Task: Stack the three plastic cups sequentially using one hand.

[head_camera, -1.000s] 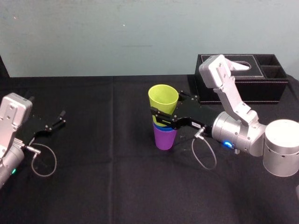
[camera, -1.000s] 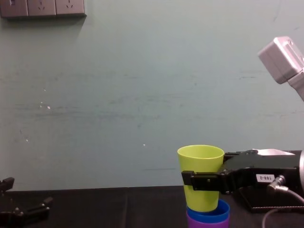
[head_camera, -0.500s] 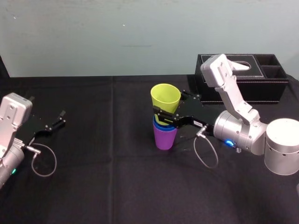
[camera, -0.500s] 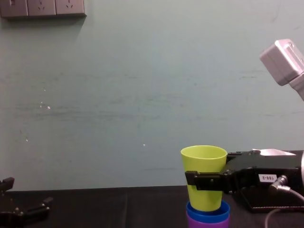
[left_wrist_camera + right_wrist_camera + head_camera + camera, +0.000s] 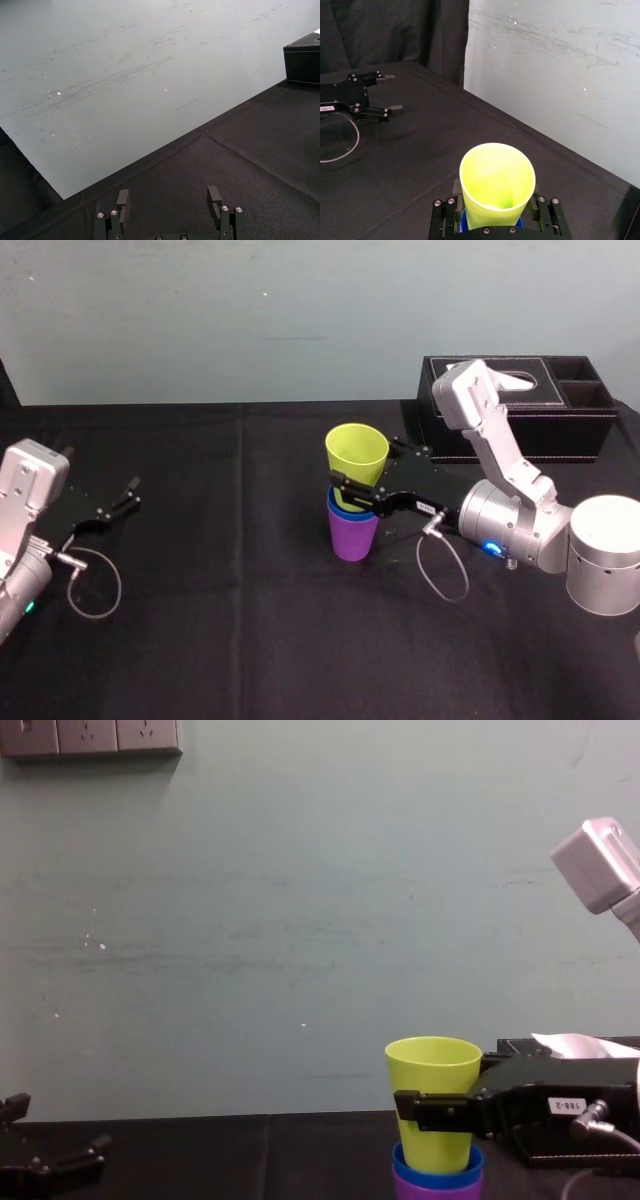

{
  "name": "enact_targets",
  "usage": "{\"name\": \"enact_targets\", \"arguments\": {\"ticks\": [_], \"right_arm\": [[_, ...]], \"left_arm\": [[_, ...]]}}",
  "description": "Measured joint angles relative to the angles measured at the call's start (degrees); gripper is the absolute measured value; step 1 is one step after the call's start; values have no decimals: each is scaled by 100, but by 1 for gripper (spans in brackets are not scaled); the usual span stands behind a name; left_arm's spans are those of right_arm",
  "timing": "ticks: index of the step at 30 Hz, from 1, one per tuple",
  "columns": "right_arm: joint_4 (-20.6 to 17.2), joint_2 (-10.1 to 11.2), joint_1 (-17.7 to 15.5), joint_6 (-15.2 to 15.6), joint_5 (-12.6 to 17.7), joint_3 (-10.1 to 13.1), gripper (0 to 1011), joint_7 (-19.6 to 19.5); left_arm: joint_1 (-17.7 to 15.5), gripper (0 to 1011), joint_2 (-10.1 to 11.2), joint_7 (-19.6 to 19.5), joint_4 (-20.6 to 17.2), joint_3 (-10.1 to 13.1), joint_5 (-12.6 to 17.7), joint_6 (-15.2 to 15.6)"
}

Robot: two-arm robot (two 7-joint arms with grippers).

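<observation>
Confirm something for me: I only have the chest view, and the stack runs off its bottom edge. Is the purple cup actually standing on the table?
Observer: Yes. In the head view the purple cup stands upright on the black table, with the blue cup nested in it.
Operator: Is the yellow-green cup going in centred?
Observer: It looks so. The right wrist view looks down into the yellow-green cup, held by the right gripper, and blue rim shows on both sides of its base.
Operator: And the left arm?
Observer: The left gripper is parked at the table's left, far from the stack. Its wrist view shows the fingers apart with nothing between them.
</observation>
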Motion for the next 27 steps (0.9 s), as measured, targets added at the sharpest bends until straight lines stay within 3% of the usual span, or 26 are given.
{"name": "enact_targets", "arguments": {"ticks": [20,27], "right_arm": [[169,-43,61,-30,-4,-60,738,45],[159,-40,58,-29,-2,-57,915,44]], "left_arm": [[0,1010,0,0,0,0,0,0],[0,1010,0,0,0,0,0,0]]}}
